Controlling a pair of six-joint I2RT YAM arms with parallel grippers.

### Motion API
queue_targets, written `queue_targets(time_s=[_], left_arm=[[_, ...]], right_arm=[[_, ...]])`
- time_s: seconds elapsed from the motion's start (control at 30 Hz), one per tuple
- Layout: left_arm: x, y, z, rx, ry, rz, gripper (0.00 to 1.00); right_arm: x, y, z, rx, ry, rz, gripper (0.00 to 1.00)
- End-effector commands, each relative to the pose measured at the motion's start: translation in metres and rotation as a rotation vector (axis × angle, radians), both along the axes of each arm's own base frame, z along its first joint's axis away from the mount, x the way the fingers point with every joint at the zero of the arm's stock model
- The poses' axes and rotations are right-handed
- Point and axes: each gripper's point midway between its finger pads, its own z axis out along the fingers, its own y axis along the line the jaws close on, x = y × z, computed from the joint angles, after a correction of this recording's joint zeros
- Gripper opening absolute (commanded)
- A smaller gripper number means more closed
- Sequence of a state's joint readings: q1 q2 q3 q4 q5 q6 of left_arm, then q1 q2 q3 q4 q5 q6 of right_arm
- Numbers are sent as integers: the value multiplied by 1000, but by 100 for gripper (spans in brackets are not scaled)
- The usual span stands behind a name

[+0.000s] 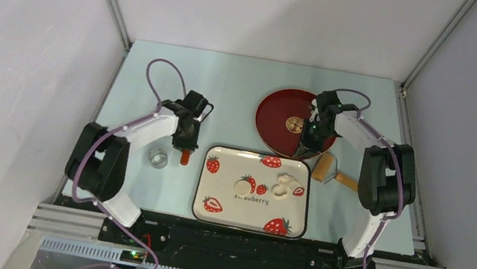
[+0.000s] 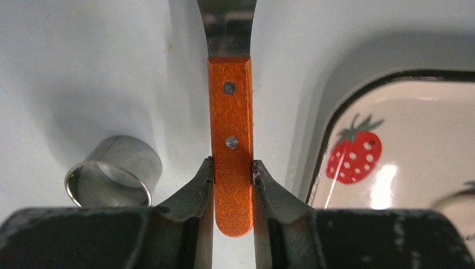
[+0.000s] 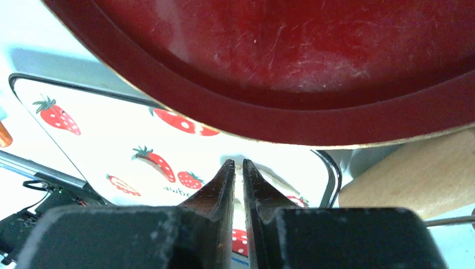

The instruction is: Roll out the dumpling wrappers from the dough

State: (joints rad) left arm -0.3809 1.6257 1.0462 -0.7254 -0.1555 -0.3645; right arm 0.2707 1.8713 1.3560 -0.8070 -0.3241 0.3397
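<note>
Scraper handle (image 2: 229,112) clamped in left hand (image 2: 232,163); ring cutter (image 2: 112,168) beside; right hand (image 3: 235,163) near-closed, empty, at red tray (image 3: 280,120) rim.

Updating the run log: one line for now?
left gripper: grips scraper handle | right gripper: nearly closed, by red tray | wrapper, dough: on plate

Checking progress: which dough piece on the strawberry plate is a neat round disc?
The dumpling wrapper in the middle of the plate; the dough on its right is an irregular lump.
</note>
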Motion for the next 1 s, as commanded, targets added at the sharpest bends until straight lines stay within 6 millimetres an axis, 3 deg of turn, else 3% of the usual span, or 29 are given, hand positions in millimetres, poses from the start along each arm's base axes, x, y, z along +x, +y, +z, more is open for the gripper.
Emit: queue_targets(time_s=[0.0,0.1,0.3,0.4,0.5,0.8,0.93,0.97], left_arm=[[-13,-7,18,-22,-59,-38,0],[-33,-7,4,-11,-20,-20,1],[-56,-13,-22,33,45,-9,23],[-56,-16,-27,21,42,15,44],[-54,-17,-29,14,36,32,58],[-50,-13,-50,31,52,58,53],[-51,0,-57,37,66,85,43],[-52,2,-58,40,66,87,36]], right_arm=[[-7,1,25,28,-42,2,16],[-13,0,28,33,-43,1,16],[-24,-3,25,38,-35,1,17],[-26,-5,25,43,-36,-4,18],[-28,-5,26,48,-38,-3,18],[-30,-7,27,50,-36,4,19],[-30,-7,27,45,-35,5,19],[-30,-8,27,44,-36,5,19]])
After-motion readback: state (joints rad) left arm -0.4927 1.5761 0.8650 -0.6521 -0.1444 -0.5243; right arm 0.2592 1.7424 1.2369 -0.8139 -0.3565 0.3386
